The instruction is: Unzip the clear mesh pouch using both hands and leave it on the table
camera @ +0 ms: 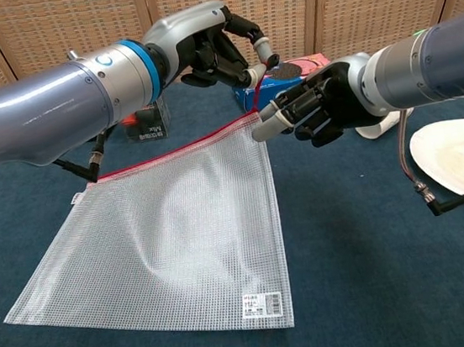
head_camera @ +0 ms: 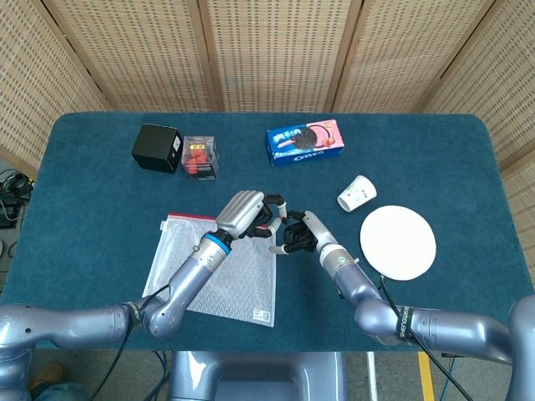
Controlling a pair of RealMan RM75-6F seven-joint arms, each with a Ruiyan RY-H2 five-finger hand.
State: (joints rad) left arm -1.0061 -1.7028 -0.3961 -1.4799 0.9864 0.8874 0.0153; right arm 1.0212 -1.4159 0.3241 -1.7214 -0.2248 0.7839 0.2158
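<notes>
My left hand (camera: 221,49) is pinched on the thin red pull cord at the zipper end of the clear mesh pouch with the red zip edge (camera: 171,232), lifting that corner well above the dark blue cloth table (head_camera: 100,175) while the rest of the pouch lies flat below and behind the hand. My right hand (camera: 313,108) sits just beside it, fingers loosely curled and holding nothing, fingertips (camera: 270,125) at the pouch's top corner. I judge the next need is a firm pinch on that corner fabric with the right, so the left can draw the slider along the red edge without dragging the pouch.
</notes>
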